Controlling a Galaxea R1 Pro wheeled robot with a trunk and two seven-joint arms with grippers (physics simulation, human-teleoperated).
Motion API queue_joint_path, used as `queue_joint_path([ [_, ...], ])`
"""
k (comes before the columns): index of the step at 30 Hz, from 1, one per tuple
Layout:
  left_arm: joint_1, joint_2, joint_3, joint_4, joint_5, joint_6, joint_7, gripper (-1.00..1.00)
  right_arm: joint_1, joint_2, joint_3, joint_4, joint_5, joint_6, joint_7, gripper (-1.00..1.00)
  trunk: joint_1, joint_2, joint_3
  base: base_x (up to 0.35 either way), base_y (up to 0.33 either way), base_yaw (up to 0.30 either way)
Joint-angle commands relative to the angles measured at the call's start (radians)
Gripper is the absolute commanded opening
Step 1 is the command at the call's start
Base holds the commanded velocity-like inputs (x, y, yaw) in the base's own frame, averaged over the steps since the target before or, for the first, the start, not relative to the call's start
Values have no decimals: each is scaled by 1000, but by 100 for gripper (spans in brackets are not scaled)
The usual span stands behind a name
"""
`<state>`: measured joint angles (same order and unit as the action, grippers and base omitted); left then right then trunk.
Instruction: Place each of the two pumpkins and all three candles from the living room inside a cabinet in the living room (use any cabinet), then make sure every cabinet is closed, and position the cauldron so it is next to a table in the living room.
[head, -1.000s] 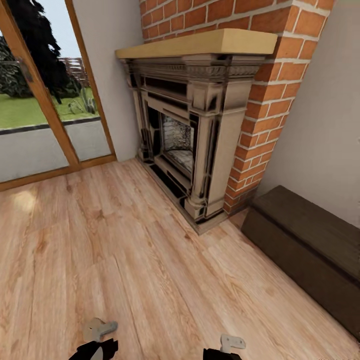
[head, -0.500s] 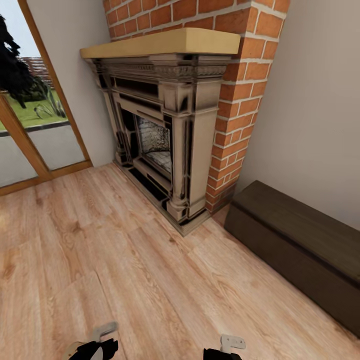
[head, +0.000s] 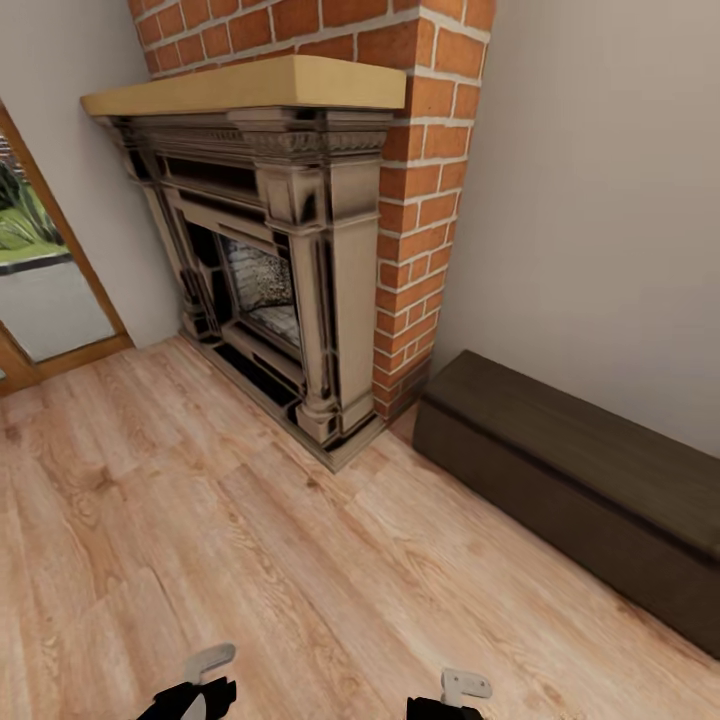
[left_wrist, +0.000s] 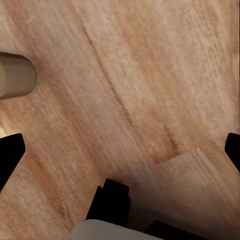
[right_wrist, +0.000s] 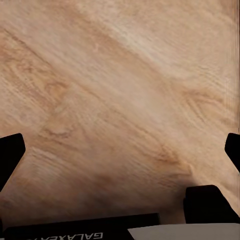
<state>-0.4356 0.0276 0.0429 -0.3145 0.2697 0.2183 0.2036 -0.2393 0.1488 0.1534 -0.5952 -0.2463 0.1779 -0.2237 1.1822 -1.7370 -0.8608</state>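
Both grippers are hanging spread and empty over the wood floor (head: 200, 520) — the dark cabinet (head: 560, 470) is looking heavy, rigid — likely best gripped at the overhanging edge of its top.

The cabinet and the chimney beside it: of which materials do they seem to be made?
The cabinet looks like dark brown wood with a matte finish; faint grain lines run along its flat top. The chimney appears to be red-orange brick with pale mortar joints. As these are rendered images, both are only surface looks.
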Motion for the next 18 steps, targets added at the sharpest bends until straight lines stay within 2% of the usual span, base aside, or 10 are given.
queue_joint_path([
  [1, 0, -1, -1, 0, 0, 0, 0, 100, 0, -1, 0, 0, 0, 0, 0, 100, 0, 0, 0, -12, 0, -280],
  [18, 0, -1, -1, 0, -1, 0, 0, 100, 0, -2, 0, 0, -1, 1, 0, 100, 0, 0, 0, -1, 0, -280],
])
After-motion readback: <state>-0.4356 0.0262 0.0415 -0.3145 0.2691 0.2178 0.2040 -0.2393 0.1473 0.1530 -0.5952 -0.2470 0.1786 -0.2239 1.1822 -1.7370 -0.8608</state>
